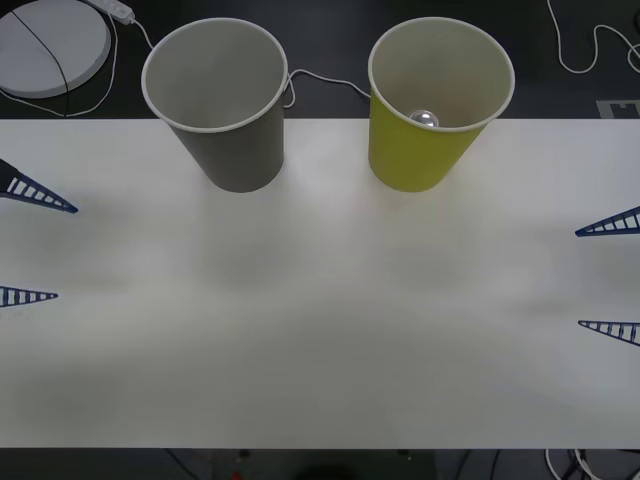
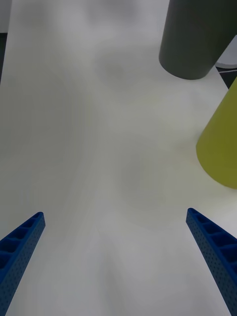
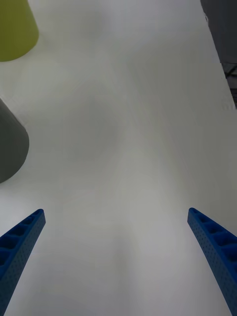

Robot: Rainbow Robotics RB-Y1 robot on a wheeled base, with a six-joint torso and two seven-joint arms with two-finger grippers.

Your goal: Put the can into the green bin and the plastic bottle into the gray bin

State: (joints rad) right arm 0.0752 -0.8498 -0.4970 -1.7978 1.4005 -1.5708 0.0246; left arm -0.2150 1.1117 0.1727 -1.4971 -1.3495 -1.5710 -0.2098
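Yellow-green and gray, the 2 bins stand upright side by side at the far edge of the white table (image 1: 320, 330), apart from each other and well beyond both sets of jaws. Inside the green bin (image 1: 425, 150), a small metallic top glints low against the near wall; I judge it to be the can (image 1: 424, 119), already dropped in. The gray bin (image 1: 225, 140) shows only its pale inside from this angle, so whether the plastic bottle lies there I cannot tell.

At the table's left edge the left gripper (image 1: 30, 245) hovers with its jaws spread wide and nothing between them. The right gripper (image 1: 610, 275) mirrors it at the right edge, jaws equally apart and empty.

Were the can to be handled again, it would likely be light, thin-walled and easy to dent, with a smooth, slippery side. A gentle grip across the middle of its body would suit it best. Both bins look like light paper cups that a careless nudge could tip.
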